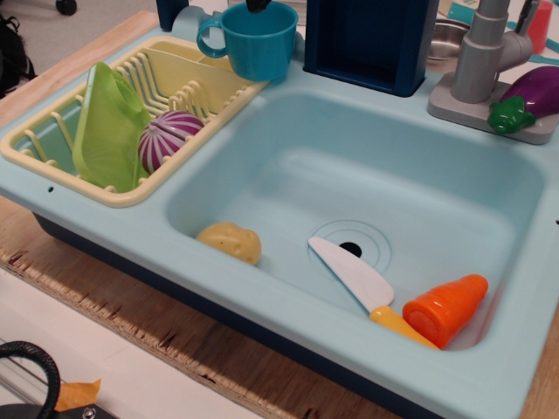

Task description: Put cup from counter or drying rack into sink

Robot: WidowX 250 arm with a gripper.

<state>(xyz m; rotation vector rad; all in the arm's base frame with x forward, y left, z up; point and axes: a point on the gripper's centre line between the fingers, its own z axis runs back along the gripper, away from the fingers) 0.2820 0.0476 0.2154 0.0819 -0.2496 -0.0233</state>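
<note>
Showing: a toy sink unit seen from above
Cup: teal mug (258, 39) at the top edge, over the far end of the pale yellow drying rack (131, 196)
Gripper: dark tip (257, 5) inside the mug's rim; finger state cannot be told
Sink (489, 188): holds toy knife (360, 282), carrot (445, 308), yellow potato-like piece (231, 242)
Rack: lime plate (106, 127), purple onion (168, 139)

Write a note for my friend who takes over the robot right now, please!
Gripper: only a dark tip shows at the top edge, right over the teal cup; whether its fingers grip the rim cannot be told.
The cup is upright at the far end of the yellow drying rack, not in the sink.
The sink already holds a toy knife, a carrot and a yellow potato.
Done: nothing certain. Left: move the cup into the sink.
</note>
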